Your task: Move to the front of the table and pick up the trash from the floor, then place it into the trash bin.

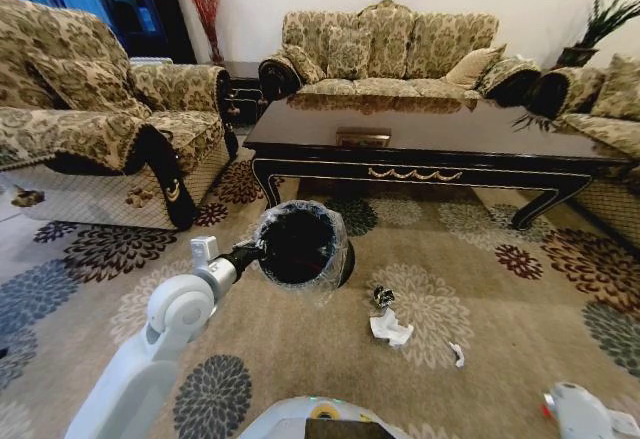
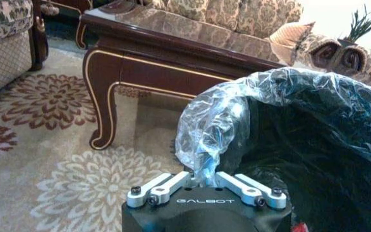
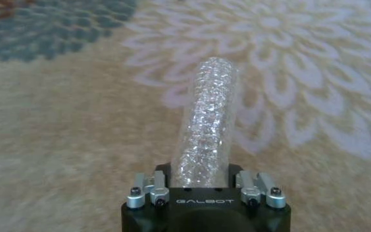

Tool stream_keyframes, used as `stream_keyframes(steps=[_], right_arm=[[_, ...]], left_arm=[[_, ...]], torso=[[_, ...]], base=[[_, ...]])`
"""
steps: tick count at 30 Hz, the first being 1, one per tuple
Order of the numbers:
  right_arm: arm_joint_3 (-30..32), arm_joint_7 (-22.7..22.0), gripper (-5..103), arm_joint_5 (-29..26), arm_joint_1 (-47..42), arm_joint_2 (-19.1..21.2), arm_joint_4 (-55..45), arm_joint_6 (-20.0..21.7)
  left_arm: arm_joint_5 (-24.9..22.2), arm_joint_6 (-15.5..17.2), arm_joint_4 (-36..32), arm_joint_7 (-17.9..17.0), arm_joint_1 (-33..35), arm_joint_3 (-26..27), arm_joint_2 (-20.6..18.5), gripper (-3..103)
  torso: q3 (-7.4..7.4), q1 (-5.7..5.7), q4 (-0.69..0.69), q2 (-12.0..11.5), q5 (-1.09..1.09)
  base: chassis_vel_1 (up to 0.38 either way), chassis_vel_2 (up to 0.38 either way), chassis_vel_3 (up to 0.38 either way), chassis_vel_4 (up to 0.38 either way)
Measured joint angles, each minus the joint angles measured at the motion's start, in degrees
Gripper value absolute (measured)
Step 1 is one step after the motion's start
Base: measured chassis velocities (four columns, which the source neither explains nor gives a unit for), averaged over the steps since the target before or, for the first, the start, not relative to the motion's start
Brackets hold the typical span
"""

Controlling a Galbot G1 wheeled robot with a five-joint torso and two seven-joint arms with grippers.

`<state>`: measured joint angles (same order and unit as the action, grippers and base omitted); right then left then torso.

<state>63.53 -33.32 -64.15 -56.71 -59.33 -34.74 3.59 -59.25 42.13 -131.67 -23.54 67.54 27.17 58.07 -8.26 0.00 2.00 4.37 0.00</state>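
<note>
The left gripper (image 2: 205, 186) pinches the rim of the trash bin (image 1: 300, 247), holding it over the carpet (image 1: 480, 289) before the table (image 1: 430, 139). The right gripper (image 3: 205, 186) is clamped on a clear plastic bottle (image 3: 208, 125). A white paper wad (image 1: 390, 329) lies beside the bin. Next, the bottle probably goes into the bin; open carpet leaves room.

right claw (image 1: 590, 414) cut off at head view's corner, tiny dark scrap (image 1: 382, 297) unidentifiable
</note>
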Motion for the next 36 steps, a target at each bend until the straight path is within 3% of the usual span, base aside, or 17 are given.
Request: stream_keyframes(steps=[6,9,13,16,19,21,24,28,36], right_arm=[[-5.5,0.9,38,3.4,-8.0,-1.2,-17.9,-0.4],[-10.1,4.3,32,5.2,-16.6,-1.1,-37.4,-2.1],[-12.5,7.3,27,6.0,-20.8,-0.3,-47.6,-3.6],[-15.6,13.0,26,6.1,-24.5,1.8,-60.7,-6.3],[-16.8,15.2,26,6.1,-25.3,2.4,-64.8,-7.4],[-21.3,21.6,26,7.7,-26.5,4.2,-74.0,-11.4],[-27.2,27.2,26,12.0,-25.6,5.0,-80.5,-15.6],[-33.4,30.8,26,14.4,-23.4,5.2,-86.0,-17.9],[-41.8,34.8,26,18.1,-21.2,6.0,-88.4,-20.5]], left_arm=[[0.7,0.0,1.2,-0.1,0.8,-0.9,-0.1,2],[1.3,0.0,3.6,-0.4,1.5,-2.4,0.0,2],[1.5,0.0,5.4,-1.1,1.9,-3.9,0.5,2],[1.3,0.0,7.4,-2.1,1.1,-6.9,0.9,2],[1.0,0.0,8.0,-2.3,0.7,-8.0,0.7,2],[-1.6,0.0,9.8,-3.0,-1.2,-11.6,-0.5,2],[-5.1,0.0,11.3,-3.7,-4.6,-16.0,-1.2,2],[-7.4,0.0,13.0,-4.0,-8.0,-19.2,-1.4,2],[-8.7,0.0,17.4,-4.0,-12.7,-23.1,-0.3,2]], torso=[[0.0,0.0,0.02,0.0,-0.02],[0.0,0.0,-0.01,0.0,-0.02],[0.0,0.0,0.01,0.0,-0.04],[0.0,0.0,0.01,0.0,-0.02],[0.0,0.0,-0.02,0.0,-0.04],[0.0,0.0,0.03,0.0,0.0],[0.0,0.0,-0.01,0.0,0.03],[0.0,0.0,-0.01,0.0,0.0],[0.0,0.0,0.0,0.0,0.0]], base=[[0.0,0.0,0.0,0.0],[0.0,0.0,0.0,0.0],[0.0,0.0,0.0,0.0],[0.0,0.0,0.0,0.0],[0.0,0.0,0.0,0.0],[0.0,0.0,0.0,0.0],[0.0,0.0,0.0,0.0],[0.0,0.0,0.0,0.0],[0.0,0.0,0.0,0.0]])
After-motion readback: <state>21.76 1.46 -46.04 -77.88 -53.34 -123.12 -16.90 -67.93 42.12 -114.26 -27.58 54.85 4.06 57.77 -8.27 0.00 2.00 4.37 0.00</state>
